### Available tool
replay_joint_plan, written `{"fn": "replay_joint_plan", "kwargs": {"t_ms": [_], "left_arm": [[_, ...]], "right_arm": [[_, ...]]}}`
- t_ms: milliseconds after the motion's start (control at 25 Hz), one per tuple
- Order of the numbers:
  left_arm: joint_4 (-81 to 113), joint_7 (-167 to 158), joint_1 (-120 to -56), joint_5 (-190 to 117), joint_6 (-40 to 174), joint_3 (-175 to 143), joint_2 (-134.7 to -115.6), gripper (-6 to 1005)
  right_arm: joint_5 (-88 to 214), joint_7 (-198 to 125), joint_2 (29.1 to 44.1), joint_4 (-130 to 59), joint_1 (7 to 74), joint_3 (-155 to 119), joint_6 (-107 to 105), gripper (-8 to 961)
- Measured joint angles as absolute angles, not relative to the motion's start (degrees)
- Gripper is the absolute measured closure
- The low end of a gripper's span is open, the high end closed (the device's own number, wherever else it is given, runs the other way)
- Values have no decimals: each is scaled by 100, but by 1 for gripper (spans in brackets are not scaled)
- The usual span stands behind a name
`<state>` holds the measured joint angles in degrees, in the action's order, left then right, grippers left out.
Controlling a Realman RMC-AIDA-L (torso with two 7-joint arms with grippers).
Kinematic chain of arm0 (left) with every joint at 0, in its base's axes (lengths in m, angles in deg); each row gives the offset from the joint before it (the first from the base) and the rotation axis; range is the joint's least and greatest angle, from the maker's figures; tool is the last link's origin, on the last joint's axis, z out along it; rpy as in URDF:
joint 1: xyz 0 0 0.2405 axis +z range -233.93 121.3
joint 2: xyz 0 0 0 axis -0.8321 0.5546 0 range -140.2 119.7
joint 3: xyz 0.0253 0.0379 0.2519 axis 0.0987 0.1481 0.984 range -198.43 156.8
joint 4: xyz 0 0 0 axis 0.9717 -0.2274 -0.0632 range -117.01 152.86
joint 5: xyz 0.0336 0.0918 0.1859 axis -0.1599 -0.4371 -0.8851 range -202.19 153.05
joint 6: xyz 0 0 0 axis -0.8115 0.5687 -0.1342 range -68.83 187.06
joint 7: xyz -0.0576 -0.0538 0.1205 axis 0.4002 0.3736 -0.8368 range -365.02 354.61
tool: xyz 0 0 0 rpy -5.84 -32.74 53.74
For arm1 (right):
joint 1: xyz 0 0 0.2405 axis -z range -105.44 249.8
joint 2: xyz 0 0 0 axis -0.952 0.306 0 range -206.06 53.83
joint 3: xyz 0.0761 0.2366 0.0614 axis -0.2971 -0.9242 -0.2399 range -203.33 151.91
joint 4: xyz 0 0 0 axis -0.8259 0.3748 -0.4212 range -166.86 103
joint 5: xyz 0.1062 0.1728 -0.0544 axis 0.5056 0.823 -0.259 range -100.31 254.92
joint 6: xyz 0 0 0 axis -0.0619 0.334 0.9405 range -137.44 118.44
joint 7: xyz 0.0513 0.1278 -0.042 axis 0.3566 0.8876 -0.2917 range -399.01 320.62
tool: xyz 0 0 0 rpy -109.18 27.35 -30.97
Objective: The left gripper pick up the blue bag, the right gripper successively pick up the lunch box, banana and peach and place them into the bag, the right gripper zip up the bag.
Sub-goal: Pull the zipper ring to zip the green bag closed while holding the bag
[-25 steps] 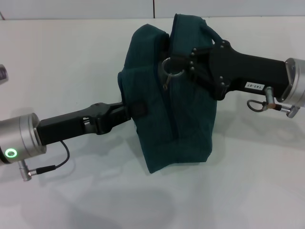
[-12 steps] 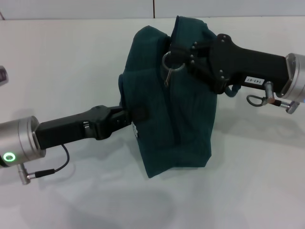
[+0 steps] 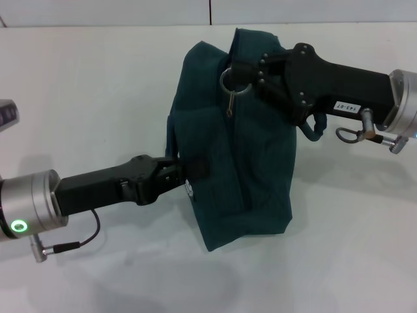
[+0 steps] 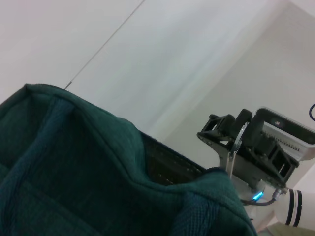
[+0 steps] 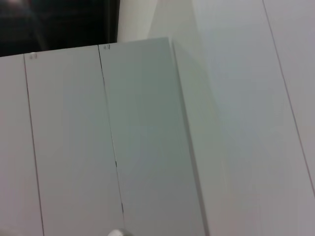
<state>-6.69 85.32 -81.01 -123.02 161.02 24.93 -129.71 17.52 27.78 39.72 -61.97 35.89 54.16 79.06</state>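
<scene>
The right gripper (image 3: 242,73), shut on the zip's ring pull (image 3: 232,83), has barely moved vs. a sec ago. The left gripper (image 3: 184,171) still clamps the bag's side.

We see a plain white surface (image 3: 98,98) spread across the head view, meeting a pale wall (image 3: 130,12) at the far edge. A dark vertical seam (image 3: 210,12) splits that wall into two panels.

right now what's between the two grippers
Head view: only the blue bag lies between the left gripper at its side and the right gripper at its zipper ring.
</scene>
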Motion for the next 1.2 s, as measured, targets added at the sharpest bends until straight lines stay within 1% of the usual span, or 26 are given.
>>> {"fn": "replay_joint_plan", "kwargs": {"t_ms": [520,1200], "left_arm": [[-593,8364,-7959,-12305,16128,2507,-12976,943],[-480,8024,-7954,-12305,16451,2581,-12979,942]], "right_arm": [[1872,2797,3972,-6143,3718,5410,7936,938],[1966,2803,3975,-6137,3790,5409,7987,938]]}}
